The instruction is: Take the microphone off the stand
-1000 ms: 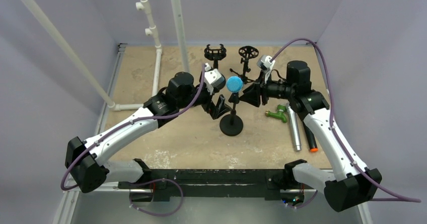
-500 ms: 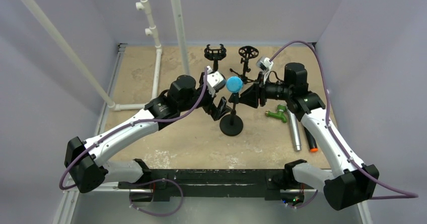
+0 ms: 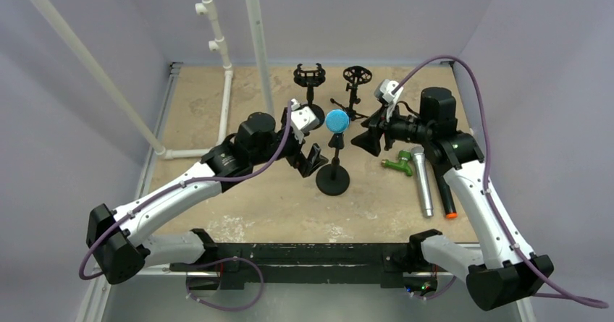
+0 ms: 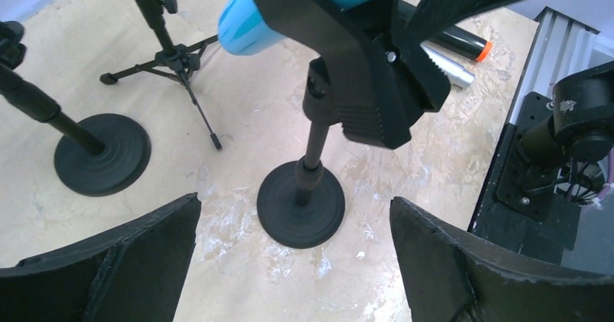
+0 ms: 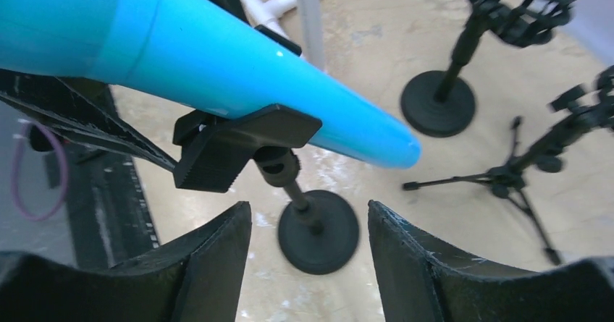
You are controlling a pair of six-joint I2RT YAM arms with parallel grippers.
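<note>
A blue microphone [image 3: 337, 121] sits in a black clip on a black stand with a round base [image 3: 333, 181] mid-table. My left gripper [image 3: 311, 160] is open and empty, just left of the stand's pole and below the microphone. My right gripper [image 3: 367, 137] is open and empty, just right of the microphone, not touching it. In the left wrist view the microphone [image 4: 250, 25], the clip [image 4: 362, 69] and the base [image 4: 300, 205] lie ahead of my left gripper [image 4: 295, 202]. In the right wrist view the microphone [image 5: 217, 69] crosses above my right gripper [image 5: 308, 206].
Two more black stands [image 3: 309, 76] [image 3: 356, 76] are at the back. A green tap [image 3: 398, 164], a silver microphone [image 3: 422, 181] and a black tube with an orange end [image 3: 447, 199] lie at the right. White pipes [image 3: 224, 98] stand at the back left.
My right gripper has drawn back to the right, away from the microphone. My left gripper has moved slightly down and left. The microphone stays in its clip.
</note>
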